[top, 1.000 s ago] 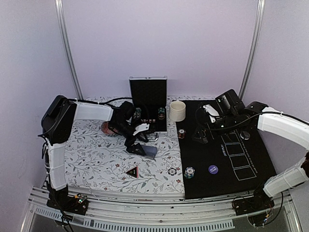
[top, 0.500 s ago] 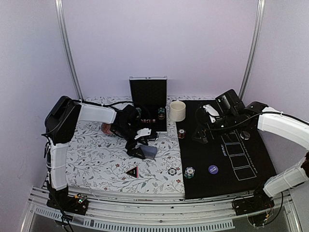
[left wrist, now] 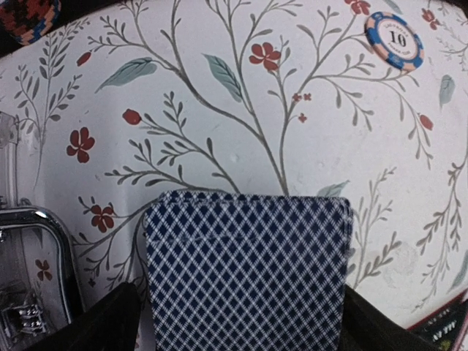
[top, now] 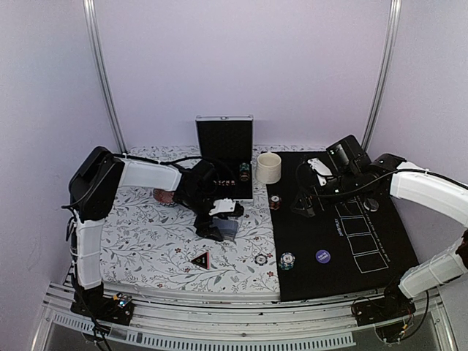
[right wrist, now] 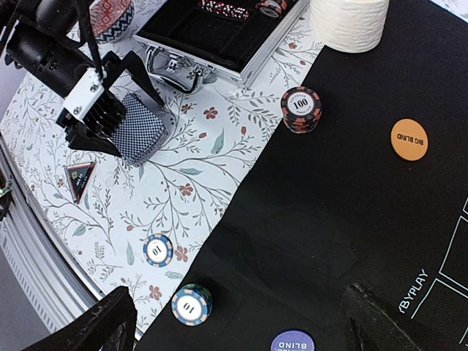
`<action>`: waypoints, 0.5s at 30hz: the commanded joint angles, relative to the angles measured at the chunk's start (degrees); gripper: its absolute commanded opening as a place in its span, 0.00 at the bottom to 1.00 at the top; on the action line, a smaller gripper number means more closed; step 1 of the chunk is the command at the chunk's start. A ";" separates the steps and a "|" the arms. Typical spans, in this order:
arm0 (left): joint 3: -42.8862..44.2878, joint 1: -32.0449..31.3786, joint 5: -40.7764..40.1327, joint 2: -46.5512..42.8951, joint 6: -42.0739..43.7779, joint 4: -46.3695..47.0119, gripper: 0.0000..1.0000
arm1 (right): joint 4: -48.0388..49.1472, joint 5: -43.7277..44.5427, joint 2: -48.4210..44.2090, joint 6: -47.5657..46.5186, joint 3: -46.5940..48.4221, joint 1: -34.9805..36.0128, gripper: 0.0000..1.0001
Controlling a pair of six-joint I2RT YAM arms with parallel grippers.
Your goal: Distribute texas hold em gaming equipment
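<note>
My left gripper is open around a deck of blue-backed playing cards, lying on the floral cloth; the deck also shows in the right wrist view. A black red-edged triangle marker lies in front of it. A single "10" chip lies on the cloth, and a "10" chip stack stands at the black mat's edge. A "100" chip stack, an orange disc and a dark blue disc sit on the mat. My right gripper is open and empty above the mat.
An open black chip case stands at the back centre, its metal handle close to the deck. A cream cup stands right of the case. A pink ribbed dish sits behind the left arm. The black mat covers the table's right side.
My left gripper has moved a little to the right and nearer, over the deck. The right arm has not moved.
</note>
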 commanded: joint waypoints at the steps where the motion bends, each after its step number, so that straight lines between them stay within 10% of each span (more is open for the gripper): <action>1: 0.29 -1.22 -2.78 2.88 0.83 -5.77 0.88 | 0.09 0.35 -1.35 0.77 0.35 0.27 0.99; 15: 1.10 -1.40 -5.50 3.42 -1.14 -6.55 0.66 | 1.16 0.43 -3.02 1.93 0.58 0.21 0.99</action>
